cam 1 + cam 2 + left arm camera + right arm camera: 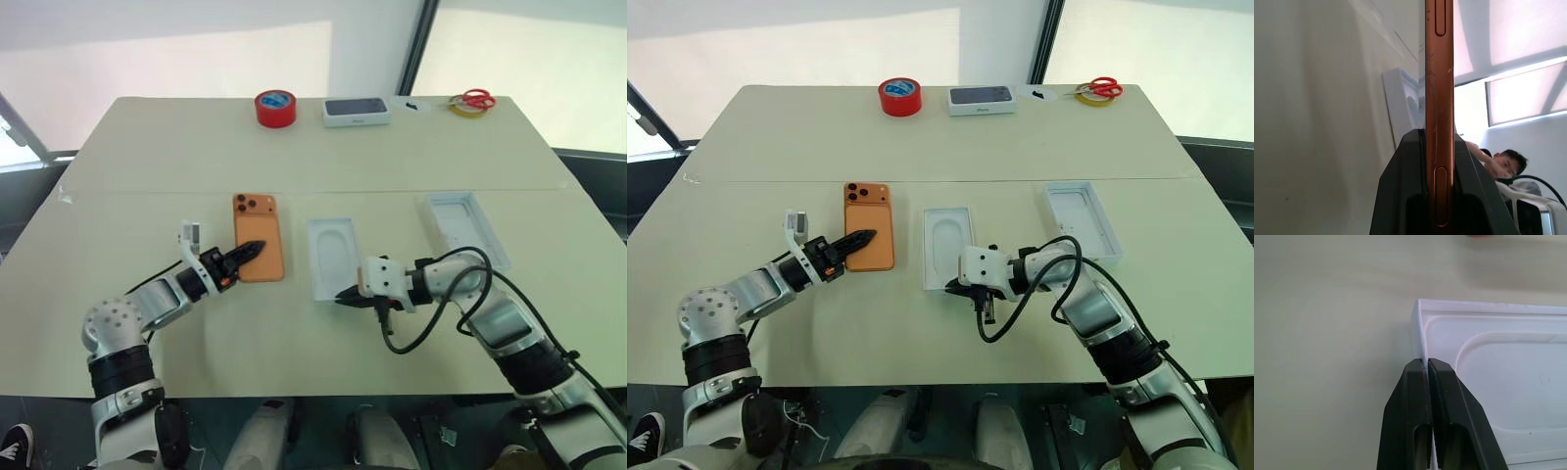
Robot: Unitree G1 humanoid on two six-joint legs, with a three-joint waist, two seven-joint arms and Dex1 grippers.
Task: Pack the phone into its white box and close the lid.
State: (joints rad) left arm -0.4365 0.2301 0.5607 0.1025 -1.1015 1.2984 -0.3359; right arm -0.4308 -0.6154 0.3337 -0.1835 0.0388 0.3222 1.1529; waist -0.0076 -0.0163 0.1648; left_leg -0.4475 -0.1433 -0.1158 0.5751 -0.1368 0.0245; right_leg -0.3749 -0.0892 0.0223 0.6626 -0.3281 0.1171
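The table (196,147) carries the white box (332,258) near the middle of its front half, an oval recess in its floor, and the lid (467,228) lies open side up toward the right edge. The right gripper (343,295) is clamped on the box's near wall. The left gripper (254,249) pinches the orange phone (258,236), left of the box.

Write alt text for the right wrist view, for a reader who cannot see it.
The right gripper has its two black fingers shut on the thin wall at a corner of a white insert with a rounded recess. The insert lies flat on the pale table.
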